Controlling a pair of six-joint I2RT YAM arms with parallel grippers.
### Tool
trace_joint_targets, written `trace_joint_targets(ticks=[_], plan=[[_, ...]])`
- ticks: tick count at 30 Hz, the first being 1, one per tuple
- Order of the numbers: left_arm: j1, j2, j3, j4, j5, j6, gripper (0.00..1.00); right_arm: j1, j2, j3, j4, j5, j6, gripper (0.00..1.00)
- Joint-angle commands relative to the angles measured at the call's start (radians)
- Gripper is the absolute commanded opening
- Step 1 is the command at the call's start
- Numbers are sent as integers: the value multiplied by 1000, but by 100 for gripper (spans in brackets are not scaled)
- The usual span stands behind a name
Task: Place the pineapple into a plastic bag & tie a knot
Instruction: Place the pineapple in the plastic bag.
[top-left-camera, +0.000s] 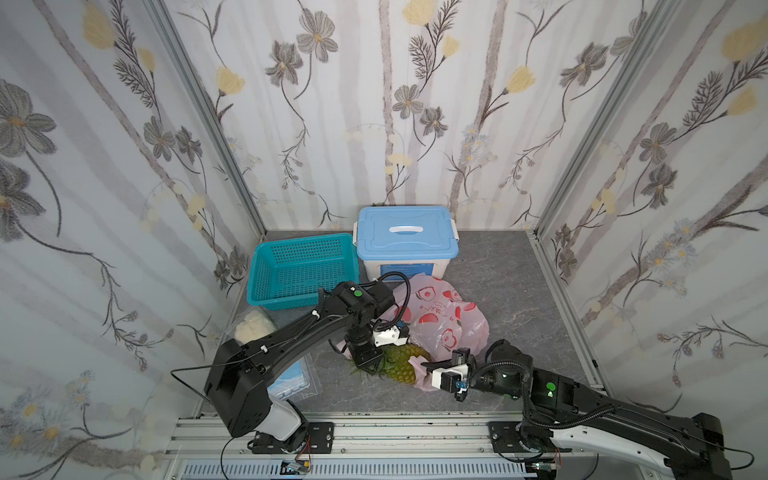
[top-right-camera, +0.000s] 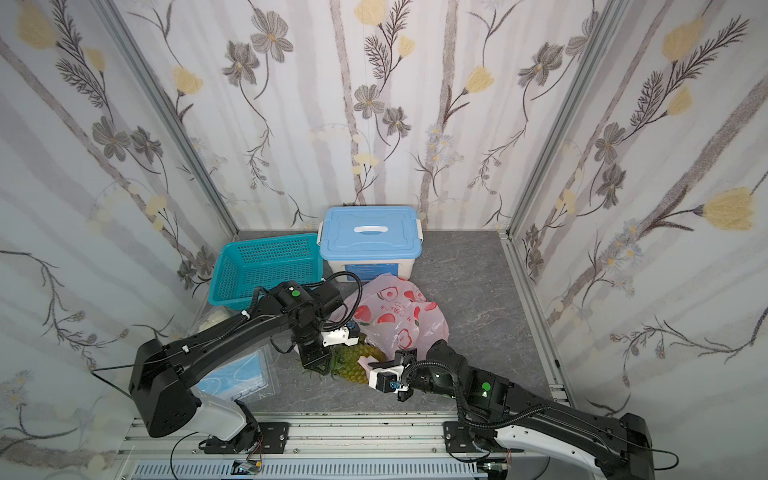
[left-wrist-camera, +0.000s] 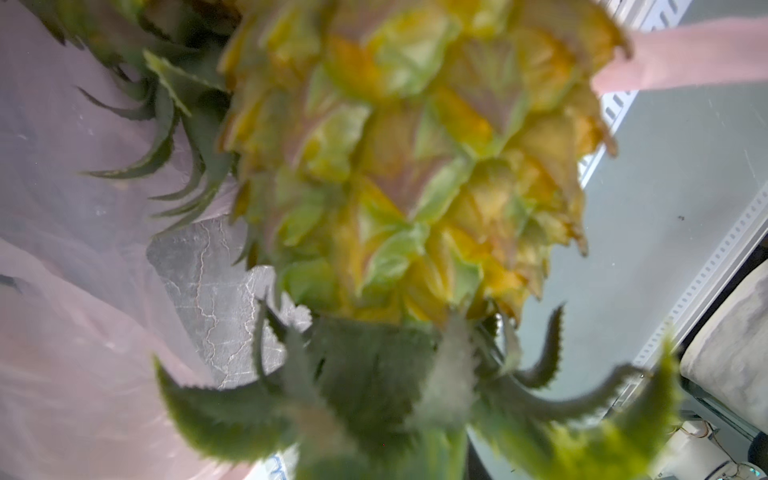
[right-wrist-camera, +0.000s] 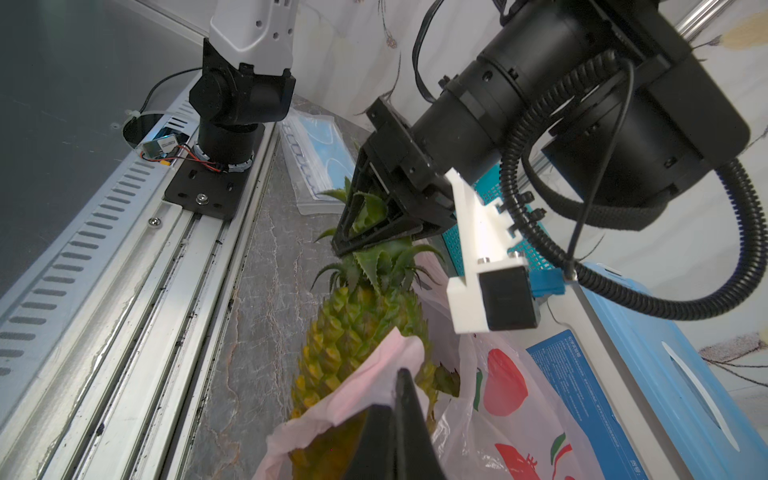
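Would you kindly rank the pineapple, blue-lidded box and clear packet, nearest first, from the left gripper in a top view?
1. The pineapple, crown in the left gripper.
2. The clear packet, front left.
3. The blue-lidded box, back wall.

Grey marbled table (top-left-camera: 511, 282) bears teal basket (top-left-camera: 291, 270), blue-lidded box (top-left-camera: 407, 237), plastic bag (top-left-camera: 449, 320), white-lump bag (top-left-camera: 252, 326), blue-filled packet (top-left-camera: 300, 382)

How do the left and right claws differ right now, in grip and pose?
The left claw clamps the pineapple by its leafy crown; the right claw pinches the plastic bag by its pink edge. The left claw's jaws stand slightly apart around leaves; the right claw's are fully closed on film. The left claw points down; the right claw is higher, pointing sideways. Both grip something at the pineapple.
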Motion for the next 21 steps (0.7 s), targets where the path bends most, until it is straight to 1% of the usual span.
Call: trace_joint_targets(ticks=[1,3,5,7,10,13,16,18,21], plan=[[1,46,45,55,-25,-78,0,-1,10,16,135,-49,23,0],[2,61,63,103,-36,-133,0,0,15,20,154,-54,23,0],[2,65,73,159,-10,-185,0,0,21,24,165,-72,12,0],[2,54,67,232,-12,-253,0,4,29,28,154,-98,-5,0],[2,56,61,322,9,-342,0,22,47,25,145,-107,-12,0],[1,67,51,416,86,-415,0,34,63,6,182,-103,-12,0],[1,55,5,580,165,-510,0,39,77,-12,205,-94,-7,0],[1,62,-17,667,152,-559,0,42,76,-31,202,-87,-5,0],[-13,134,22,649,66,-559,0,44,50,-54,184,-57,24,0]])
